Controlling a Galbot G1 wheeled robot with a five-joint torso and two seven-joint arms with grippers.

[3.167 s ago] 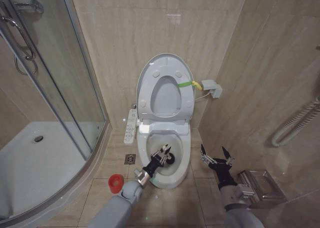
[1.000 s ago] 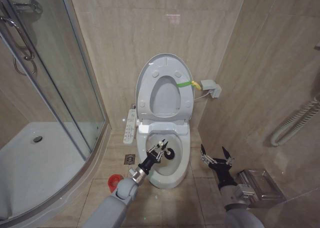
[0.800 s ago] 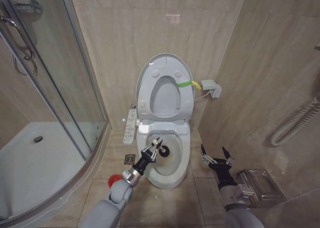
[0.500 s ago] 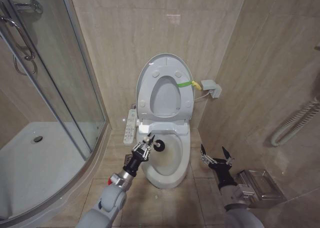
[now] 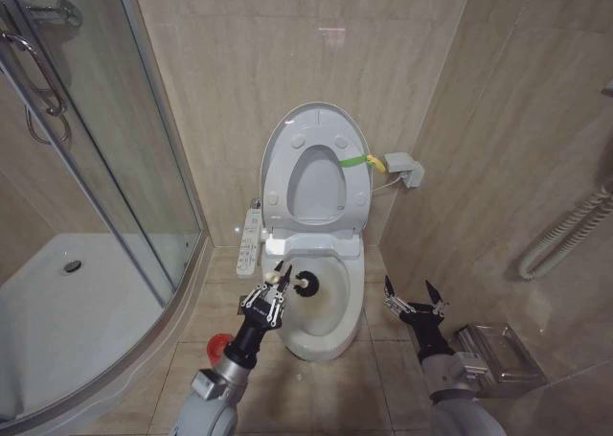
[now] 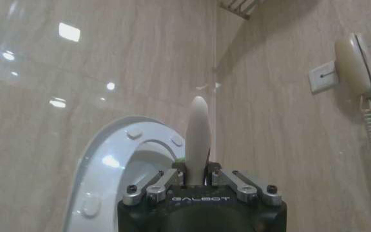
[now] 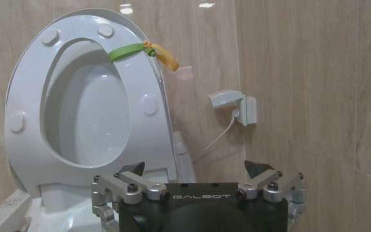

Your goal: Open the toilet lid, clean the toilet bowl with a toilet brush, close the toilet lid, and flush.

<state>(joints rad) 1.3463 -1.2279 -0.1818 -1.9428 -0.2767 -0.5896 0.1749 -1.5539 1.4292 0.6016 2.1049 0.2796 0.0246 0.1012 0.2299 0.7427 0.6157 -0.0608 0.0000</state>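
The toilet lid (image 5: 316,182) (image 7: 95,116) stands raised against the wall together with the seat ring, a green-yellow strap (image 5: 356,160) at its edge. Below it the white toilet bowl (image 5: 356,297) lies uncovered. My left gripper (image 5: 271,294) (image 6: 197,170) hangs over the bowl's left rim, shut on the toilet brush (image 5: 308,283). The brush's dark head sits above the back left of the bowl, and its pale handle (image 6: 197,130) sticks out between the fingers. My right gripper (image 5: 414,300) (image 7: 193,166) waits open to the right of the bowl, holding nothing.
A red cup (image 5: 218,344) stands on the floor left of the bowl, partly behind my left arm. The button panel (image 5: 250,237) and a floor drain (image 5: 248,304) are nearby. The glass shower enclosure (image 5: 115,168) fills the left. A steel box (image 5: 498,355) sits at the right wall.
My left gripper has drawn the brush up out of the bowl's bottom and leftward to the left rim. The right arm has not moved.
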